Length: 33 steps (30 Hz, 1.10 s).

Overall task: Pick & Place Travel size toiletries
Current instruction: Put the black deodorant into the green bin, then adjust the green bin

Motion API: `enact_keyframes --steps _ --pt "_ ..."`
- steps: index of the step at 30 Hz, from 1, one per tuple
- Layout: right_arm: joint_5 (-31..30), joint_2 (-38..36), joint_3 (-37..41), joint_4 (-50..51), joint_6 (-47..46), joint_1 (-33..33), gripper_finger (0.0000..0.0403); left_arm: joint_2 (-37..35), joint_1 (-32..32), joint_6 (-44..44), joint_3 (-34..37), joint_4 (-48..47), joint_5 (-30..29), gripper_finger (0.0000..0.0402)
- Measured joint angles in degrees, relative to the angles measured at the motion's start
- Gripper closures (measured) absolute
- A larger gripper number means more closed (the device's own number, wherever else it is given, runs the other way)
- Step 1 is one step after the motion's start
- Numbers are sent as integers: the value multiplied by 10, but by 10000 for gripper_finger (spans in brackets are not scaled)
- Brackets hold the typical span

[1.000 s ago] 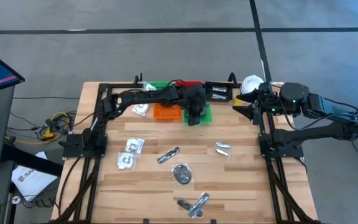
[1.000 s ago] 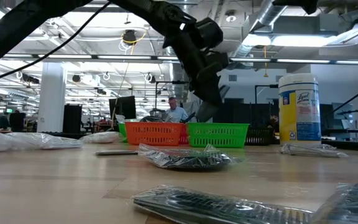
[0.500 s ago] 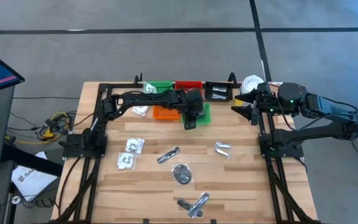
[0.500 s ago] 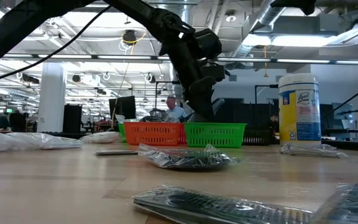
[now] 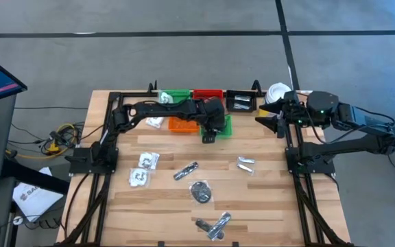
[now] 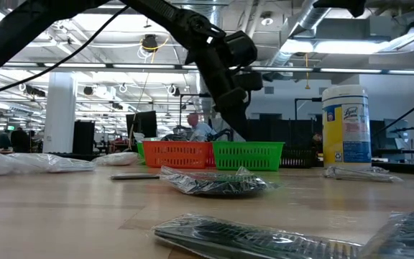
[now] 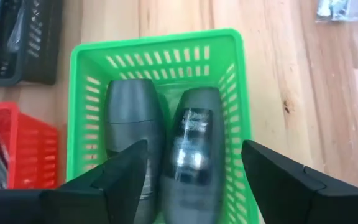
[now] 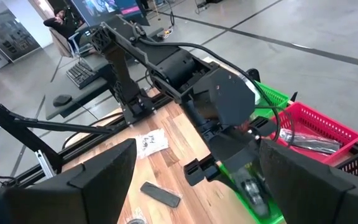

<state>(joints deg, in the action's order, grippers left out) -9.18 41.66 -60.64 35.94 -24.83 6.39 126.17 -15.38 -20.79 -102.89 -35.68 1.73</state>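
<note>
Left arm is blocking most of the green basket (image 5: 226, 123) in the high view, so its contents are not showing from above; in the low view only the basket's front wall (image 6: 249, 155) is showing and the inside is hidden. Left wrist view is filling that gap: two dark grey ovals (image 7: 190, 155) are lying side by side inside the green basket (image 7: 79, 112), touching, their lower ends cut off by the frame edge. Left tool (image 7: 194, 171) is hanging just above them with fingers (image 7: 126, 171) part open, one on each side of the right-hand oval, gripping nothing; whether a fingertip is grazing an oval is hard to tell. Red basket (image 7: 17, 146) and black basket (image 7: 36, 37) are sitting just beside the green one, both cropped, contents unclear. Right tool (image 8: 191, 168) is waiting over the table's right side near the white canister (image 5: 277, 92), fingers (image 8: 92, 180) wide apart and empty, and its wrist view is looking across at the left arm over the green basket. High view is showing the rest of the toiletries loose on the table (image 5: 273, 199): clear packets (image 5: 144, 169) toward the left, silvery sachets (image 5: 246, 164) toward the right, and a black round piece (image 5: 201, 192) in plastic near the middle. Orange basket (image 5: 182, 124) is partly covered by the arm.
</note>
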Motion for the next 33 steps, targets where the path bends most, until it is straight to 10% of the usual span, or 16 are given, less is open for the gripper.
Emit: enact_keyframes --steps 33 --pt "-1 0 0 3 8 1 74 -2 0 45 -63 21 -135 230"
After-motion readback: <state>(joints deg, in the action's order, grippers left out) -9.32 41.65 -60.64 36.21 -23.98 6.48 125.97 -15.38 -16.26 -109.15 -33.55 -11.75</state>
